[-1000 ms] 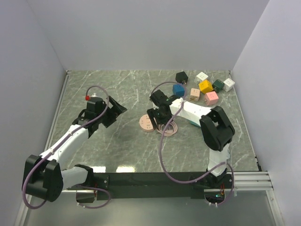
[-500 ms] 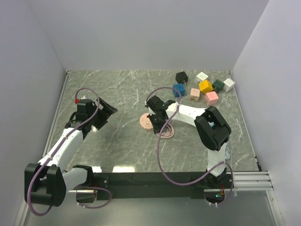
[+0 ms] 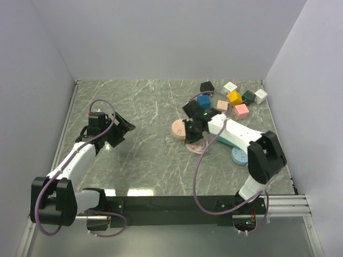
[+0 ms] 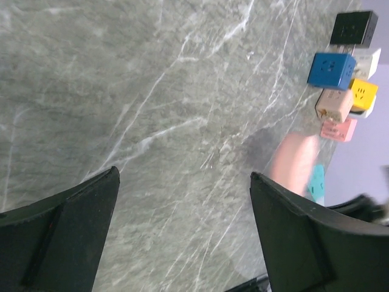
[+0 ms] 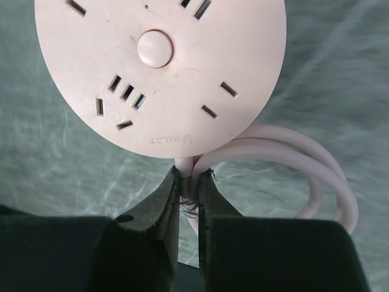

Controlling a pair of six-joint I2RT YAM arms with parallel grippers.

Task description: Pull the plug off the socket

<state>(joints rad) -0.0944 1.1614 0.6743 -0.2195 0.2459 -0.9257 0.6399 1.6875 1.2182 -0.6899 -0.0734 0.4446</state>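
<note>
The right pincer [image 5: 188,190] is clamped on the pink cord [image 5: 290,153] exactly where it leaves the rim of the round pink socket [image 5: 161,67]. Its 2 fingers are pressed together on the lead, with nothing else between them. Gripping at the root of the cord probably gives control of the whole disc, so it can be dragged or steadied without the fingers covering its face.

In the right wrist view that face shows a centre button and several groups of slots. All of them look empty, and no plug is seated in the part I can see.

From above, the socket [image 3: 179,129] hangs just off the table [image 3: 144,160], with its cord looped [image 3: 197,146] just beside it on the near side. A teal disc [image 3: 239,156] sits nearer the arm bases, to the right of the socket, and coloured cubes [image 3: 234,98] cluster beyond it at the far right.

The left pincer [image 4: 183,182] hangs well to the left of the socket, jaws wide apart and holding nothing, likely kept clear until a second grip is needed.
</note>
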